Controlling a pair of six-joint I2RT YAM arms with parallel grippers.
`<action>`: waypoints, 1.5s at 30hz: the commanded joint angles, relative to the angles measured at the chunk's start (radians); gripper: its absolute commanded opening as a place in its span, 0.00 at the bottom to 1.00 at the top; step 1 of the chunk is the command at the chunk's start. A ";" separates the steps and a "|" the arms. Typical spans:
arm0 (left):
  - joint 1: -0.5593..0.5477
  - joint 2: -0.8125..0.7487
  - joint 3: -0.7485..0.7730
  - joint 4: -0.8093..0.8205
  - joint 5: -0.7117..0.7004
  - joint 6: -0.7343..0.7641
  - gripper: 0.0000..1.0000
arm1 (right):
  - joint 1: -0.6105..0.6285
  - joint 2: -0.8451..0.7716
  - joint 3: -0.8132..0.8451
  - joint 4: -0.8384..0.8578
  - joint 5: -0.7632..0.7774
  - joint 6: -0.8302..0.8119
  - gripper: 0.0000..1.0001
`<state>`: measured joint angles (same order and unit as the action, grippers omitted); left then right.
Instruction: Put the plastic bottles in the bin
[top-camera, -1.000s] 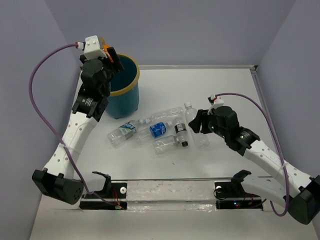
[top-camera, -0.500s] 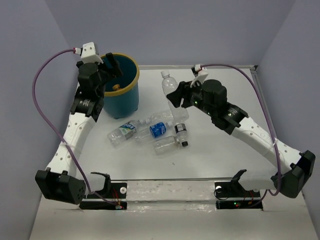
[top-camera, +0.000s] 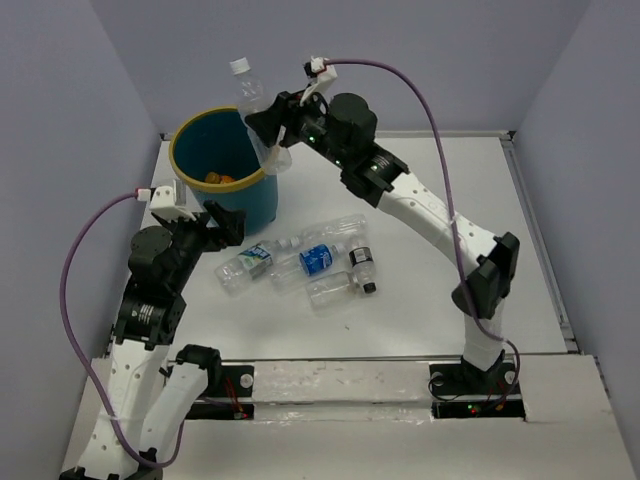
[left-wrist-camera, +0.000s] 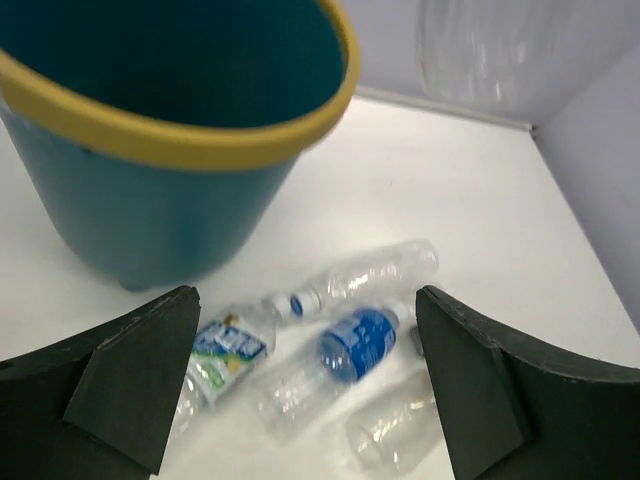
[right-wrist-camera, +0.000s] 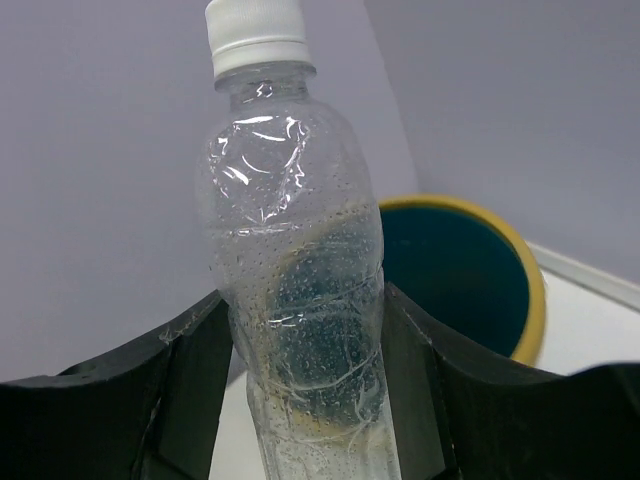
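the right gripper (top-camera: 264, 128) is pinching a clear white-capped bottle (top-camera: 249, 97) around its lower body, holding it upright just above the far right edge of the bin (top-camera: 258, 206). from the wrist view the bottle's wall is dented and crinkled between the fingers, so i'd judge it empty, very light and soft. a squeeze low on the body works, but it gives under pressure and could slip, so the firmer band near the shoulder might be a surer hold. it isn't quite over the bin's mouth yet, and to me it wants carrying a little further in over the opening before letting go.

inside the bin an orange bottle (top-camera: 222, 179) lies at the bottom. the left gripper (top-camera: 217, 222) hangs spread wide and empty just off the near side of the bin, looking down at what's left. on the tabletop (top-camera: 400, 310), near and to the right of the bin, about five bottles lie on their sides in a close huddle, a blue-labelled bottle (top-camera: 316, 258) in the middle. they're round and smooth, likely to roll if nudged.
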<state>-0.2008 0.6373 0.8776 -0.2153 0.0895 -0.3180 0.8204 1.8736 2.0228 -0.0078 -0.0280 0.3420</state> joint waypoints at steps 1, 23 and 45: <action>0.001 -0.088 -0.075 -0.140 0.125 -0.052 0.99 | 0.011 0.201 0.249 0.172 -0.021 -0.012 0.30; 0.001 -0.122 -0.210 -0.105 0.452 -0.121 0.99 | 0.054 0.020 -0.099 0.359 -0.032 -0.176 0.89; -0.727 0.416 -0.057 0.062 -0.116 0.091 0.99 | -0.197 -0.757 -1.349 -0.043 0.045 0.083 0.83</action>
<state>-0.9001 1.0161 0.7773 -0.2493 0.0444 -0.3523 0.6529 1.1309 0.6506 -0.0360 0.0345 0.4164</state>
